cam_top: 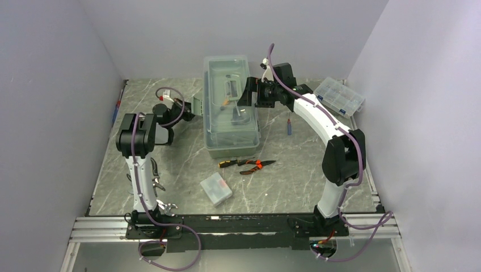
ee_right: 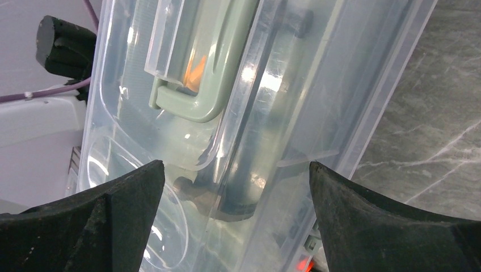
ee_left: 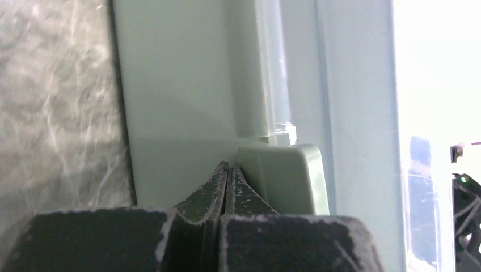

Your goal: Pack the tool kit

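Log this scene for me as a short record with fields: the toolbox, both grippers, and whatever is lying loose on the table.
toolbox: centre, clear lid down, green handle on top
left gripper: shut, at the toolbox's side latch
right gripper: open, over the lid beside the handle
loose in front of toolbox: pliers, screwdriver, small clear box
loose right of toolbox: screwdriver, parts organizer

The table (cam_top: 295, 170) has a grey surface with white veins, like marble. Pale lilac walls (cam_top: 51, 85) stand on three sides of it. Silver metal rails (cam_top: 96, 231) run along its near edge.
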`<state>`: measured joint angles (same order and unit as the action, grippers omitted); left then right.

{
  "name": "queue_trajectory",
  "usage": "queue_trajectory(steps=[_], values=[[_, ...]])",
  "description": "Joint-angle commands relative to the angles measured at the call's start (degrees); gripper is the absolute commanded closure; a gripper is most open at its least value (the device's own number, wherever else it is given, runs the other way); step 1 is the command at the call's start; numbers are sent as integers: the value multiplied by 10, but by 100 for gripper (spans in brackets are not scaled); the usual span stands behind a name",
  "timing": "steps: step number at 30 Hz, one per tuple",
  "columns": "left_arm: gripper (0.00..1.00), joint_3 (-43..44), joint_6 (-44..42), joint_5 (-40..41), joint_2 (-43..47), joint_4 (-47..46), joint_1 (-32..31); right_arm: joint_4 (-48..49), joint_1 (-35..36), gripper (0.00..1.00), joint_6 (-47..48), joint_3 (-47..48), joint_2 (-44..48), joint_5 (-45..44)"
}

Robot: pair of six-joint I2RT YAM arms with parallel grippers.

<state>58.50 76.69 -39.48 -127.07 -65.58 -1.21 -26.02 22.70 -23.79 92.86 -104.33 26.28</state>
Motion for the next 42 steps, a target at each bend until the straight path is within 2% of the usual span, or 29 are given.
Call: queue_trajectory(steps=[1, 3, 17, 19, 22, 29, 38, 42], values=[[100, 28, 64, 4, -35, -220, 1, 12, 2, 1, -1, 17, -6, 26], [100, 29, 86, 2, -40, -256, -1, 10, 2, 1, 0, 19, -5, 23], [100, -36, -9, -2, 90, -161, -10, 8, 2, 1, -1, 27, -9, 22], [100, -38, -47, 0, 116, -110, -13, 8, 2, 1, -1, 26, -8, 22], [100, -20, -136, 18, 159, 37, -36, 11, 2, 1, -2, 24, -9, 23], [100, 89, -332, 93, 198, 324, -98, 13, 2, 1, -2, 14, 0, 24], [100, 176, -476, 194, 197, 506, -152, 7, 2, 1, 2, 9, 2, 21], [100, 240, -533, 222, 168, 586, -174, 5, 2, 1, 3, 11, 4, 20]])
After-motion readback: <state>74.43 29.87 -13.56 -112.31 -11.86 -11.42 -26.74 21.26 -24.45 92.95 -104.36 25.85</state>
